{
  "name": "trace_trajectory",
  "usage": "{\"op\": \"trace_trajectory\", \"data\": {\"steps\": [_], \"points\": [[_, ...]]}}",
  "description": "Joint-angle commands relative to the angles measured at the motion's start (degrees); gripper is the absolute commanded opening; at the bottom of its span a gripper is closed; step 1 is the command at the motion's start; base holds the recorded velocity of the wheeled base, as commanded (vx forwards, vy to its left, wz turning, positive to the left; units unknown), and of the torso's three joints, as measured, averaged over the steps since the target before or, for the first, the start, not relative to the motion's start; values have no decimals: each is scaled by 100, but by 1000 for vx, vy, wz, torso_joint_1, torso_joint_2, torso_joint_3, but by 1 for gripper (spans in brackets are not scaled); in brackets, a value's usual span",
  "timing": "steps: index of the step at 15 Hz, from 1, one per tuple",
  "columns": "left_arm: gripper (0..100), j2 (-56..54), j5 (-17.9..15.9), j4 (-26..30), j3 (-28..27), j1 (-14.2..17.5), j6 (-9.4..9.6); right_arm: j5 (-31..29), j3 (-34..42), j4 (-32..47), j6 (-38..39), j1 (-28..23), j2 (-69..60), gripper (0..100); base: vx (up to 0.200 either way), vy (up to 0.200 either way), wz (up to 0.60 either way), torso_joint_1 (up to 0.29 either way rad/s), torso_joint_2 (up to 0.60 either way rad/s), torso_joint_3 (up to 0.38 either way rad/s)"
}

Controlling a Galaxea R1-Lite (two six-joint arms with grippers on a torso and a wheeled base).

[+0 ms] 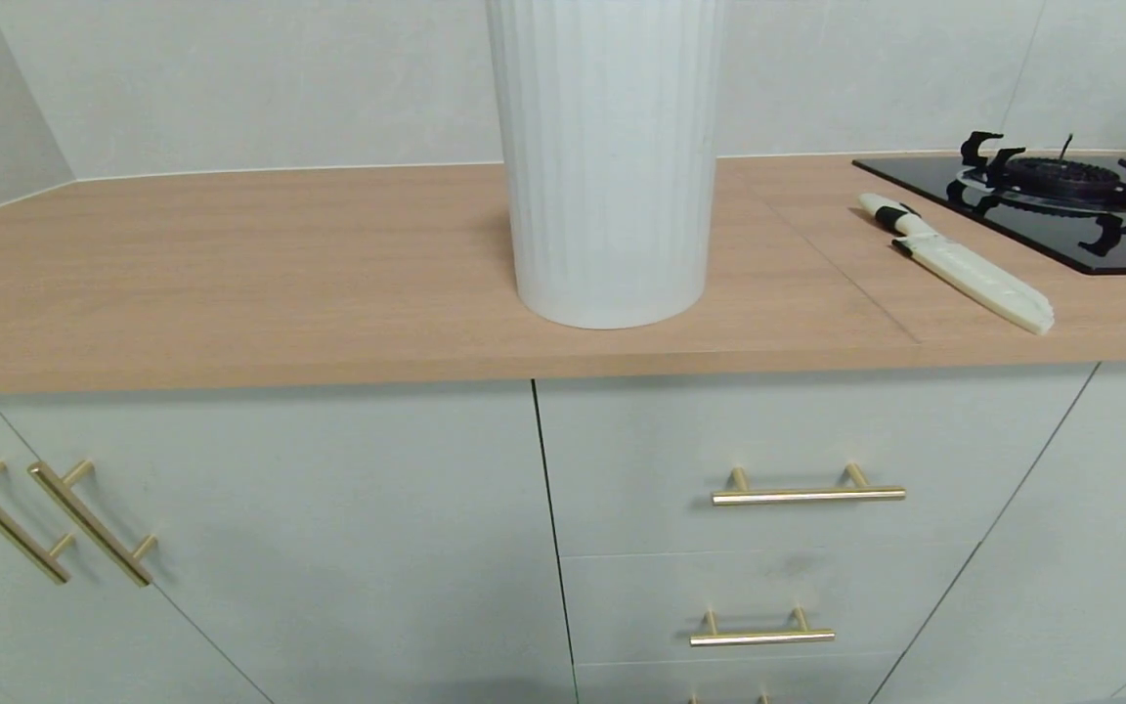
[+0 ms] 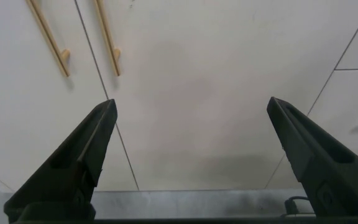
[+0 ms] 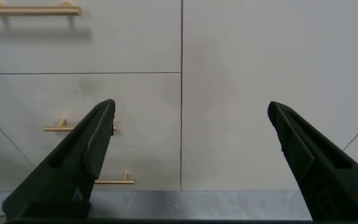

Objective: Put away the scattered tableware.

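Now the knife (image 1: 959,264) lies flat beside the hob (image 1: 1061,210)

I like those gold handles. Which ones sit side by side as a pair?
The two door handles at far left: they slant side by side, while the drawer handles lie level, stacked one above another.

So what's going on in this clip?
Nothing is being handled yet. A white knife lies on the wooden counter beside the stove, and a tall white ribbed container stands mid-counter. The left gripper and right gripper are both open and empty, facing the cabinet fronts.
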Motion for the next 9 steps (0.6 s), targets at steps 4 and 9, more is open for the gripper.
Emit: {"op": "trace_trajectory", "data": {"steps": [4, 9], "points": [[100, 9, 4, -1, 2, 0, 0, 2, 0, -2, -2, 4, 7, 100, 0, 0, 0, 0, 0, 0], [100, 0, 4, -1, 2, 0, 0, 2, 0, -2, -2, 4, 7, 100, 0, 0, 0, 53, -217, -211]]}}
